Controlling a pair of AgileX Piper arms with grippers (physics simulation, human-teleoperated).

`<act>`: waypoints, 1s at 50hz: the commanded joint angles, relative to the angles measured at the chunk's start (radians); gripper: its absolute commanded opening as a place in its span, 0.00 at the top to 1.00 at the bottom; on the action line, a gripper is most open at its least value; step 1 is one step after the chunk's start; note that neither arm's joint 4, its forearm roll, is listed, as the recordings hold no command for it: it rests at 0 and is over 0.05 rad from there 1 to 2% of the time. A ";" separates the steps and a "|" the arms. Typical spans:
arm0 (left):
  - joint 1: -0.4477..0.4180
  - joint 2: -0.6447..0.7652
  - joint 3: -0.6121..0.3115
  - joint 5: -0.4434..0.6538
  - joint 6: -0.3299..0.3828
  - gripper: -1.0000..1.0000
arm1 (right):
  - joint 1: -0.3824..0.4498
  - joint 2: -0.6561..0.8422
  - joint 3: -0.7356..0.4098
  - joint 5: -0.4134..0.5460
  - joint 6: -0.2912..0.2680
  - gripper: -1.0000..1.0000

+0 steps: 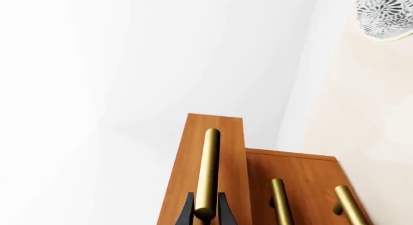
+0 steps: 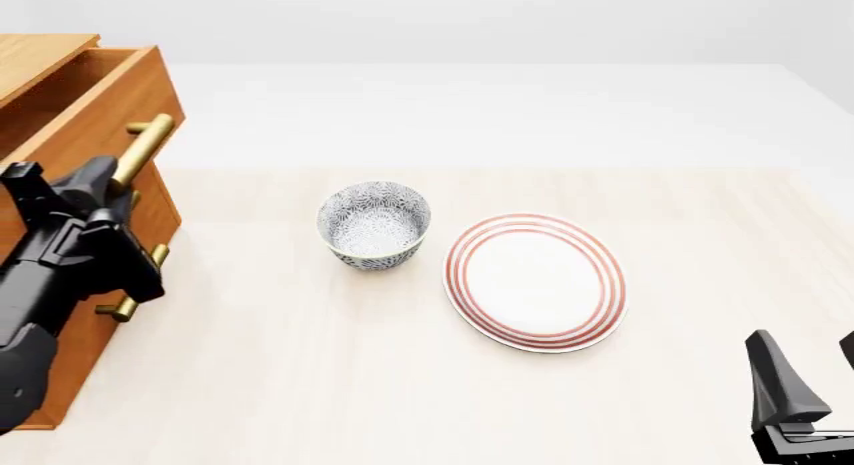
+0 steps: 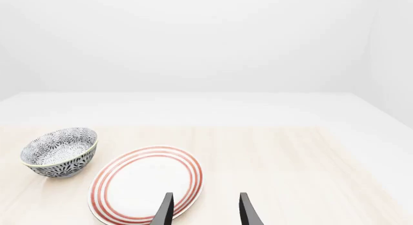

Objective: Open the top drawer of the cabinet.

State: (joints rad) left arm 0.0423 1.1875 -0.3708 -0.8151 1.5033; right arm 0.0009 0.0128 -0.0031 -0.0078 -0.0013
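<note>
At the left edge of the front view we see the cabinet [image 2: 94, 315], its top drawer [image 2: 100, 100] pulled partly out. Our left gripper [image 1: 206, 210] appears clamped on the drawer's brass handle [image 1: 208, 172]. Our right gripper [image 3: 205, 210] hangs open and empty, lower right, near the plate [image 2: 534, 281].

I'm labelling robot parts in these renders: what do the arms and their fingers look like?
Both arms are matte black. The left arm has blocky, angular links. The left gripper and right gripper each have two slim, tapered black fingers. No cables or markings show.
</note>
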 commanded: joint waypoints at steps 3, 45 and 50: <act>-0.086 -0.014 0.004 0.023 0.013 1.00 | 0.000 -0.002 0.000 0.002 0.000 0.00; -0.153 -0.162 0.045 0.087 0.018 1.00 | 0.000 -0.002 0.000 0.002 0.000 0.00; -0.160 -0.183 0.048 0.090 0.013 1.00 | 0.000 -0.002 0.000 0.002 0.000 0.00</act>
State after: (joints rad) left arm -0.0810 1.0885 -0.3468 -0.7188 1.5144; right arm 0.0008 0.0128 -0.0031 -0.0078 -0.0013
